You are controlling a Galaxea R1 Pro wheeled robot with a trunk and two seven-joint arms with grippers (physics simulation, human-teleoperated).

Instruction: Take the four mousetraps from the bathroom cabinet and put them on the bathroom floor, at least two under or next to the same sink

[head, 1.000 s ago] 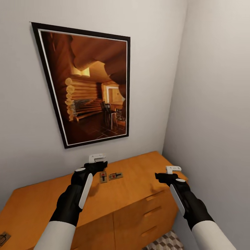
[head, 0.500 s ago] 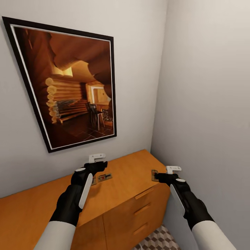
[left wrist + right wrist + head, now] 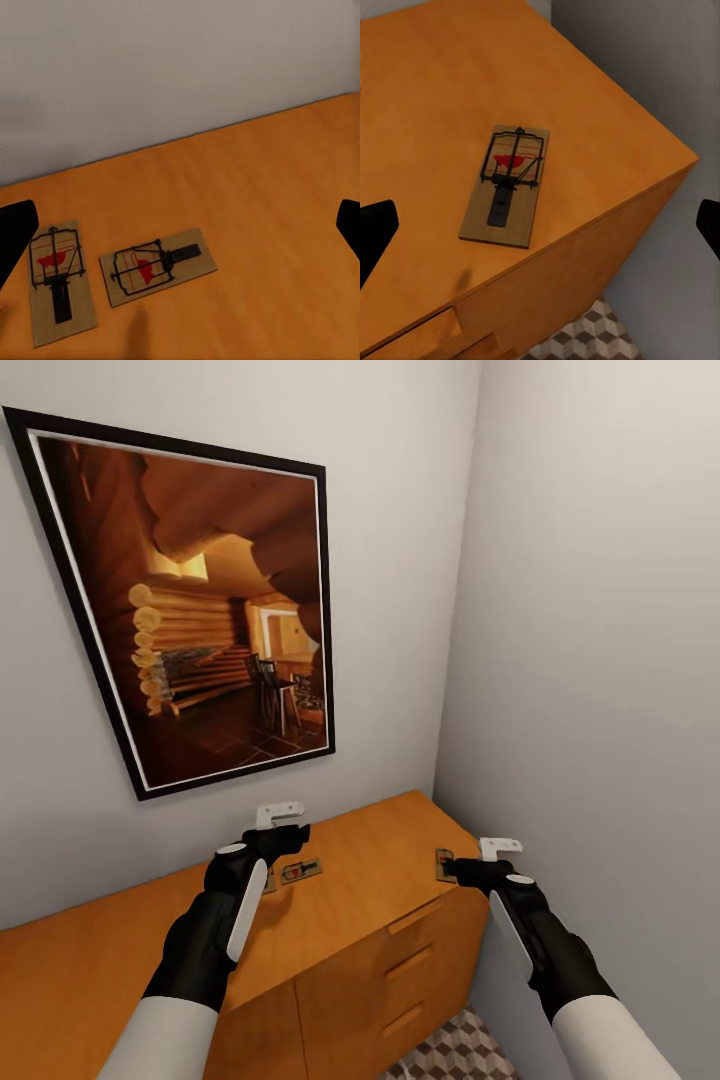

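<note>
Three mousetraps [image 3: 157,266] flat on cabinet [image 3: 380,860]

A: So what's below the right gripper [image 3: 540,225]?

B: One mousetrap [image 3: 507,184] flat on the cabinet [image 3: 427,90] top, near its front corner. Dark fingertips [image 3: 375,229] spread wide either side. Bit of cube-patterned floor [image 3: 592,337] past the edge.

— What is that big thing hanging up there?

— It is a large picture in a thin black frame with a white inner edge [image 3: 195,605]. It shows a warm orange-brown room made of round logs, with a dark floor and some chairs.

— What is it hanging on?

— A plain pale grey wall [image 3: 400,510]. The picture looks tilted from here.

— And on the other side?

— Another plain pale grey wall [image 3: 600,610]. The two walls meet in a corner, just beside the picture.
</note>
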